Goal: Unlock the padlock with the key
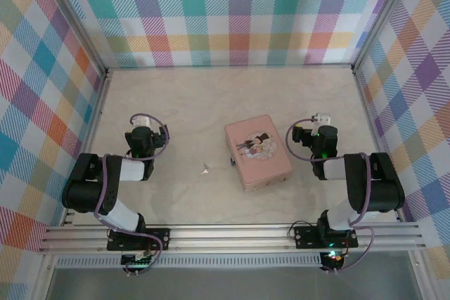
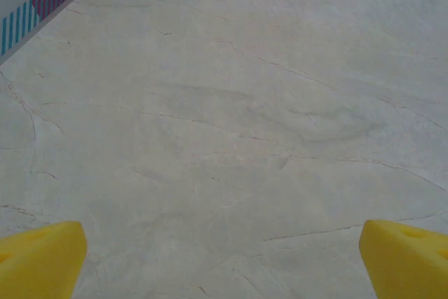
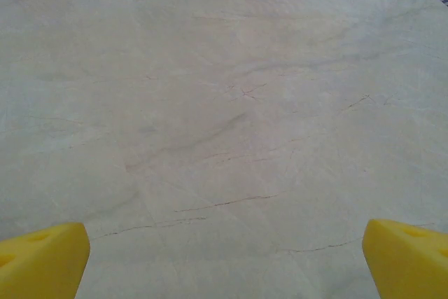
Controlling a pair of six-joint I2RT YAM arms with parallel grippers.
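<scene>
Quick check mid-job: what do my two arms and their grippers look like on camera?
The left arm and right arm have black joints, white links and purple cables; a green light glows on the right. The left gripper and right gripper end in yellow wedge fingertips.

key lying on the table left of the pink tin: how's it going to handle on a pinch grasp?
The key looks tiny, thin and flat against the table, so it is probably light and stiff but hard to get fingertips under. The smooth marbled surface suggests it may skid when nudged. Lying flat, it likely won't roll.
</scene>
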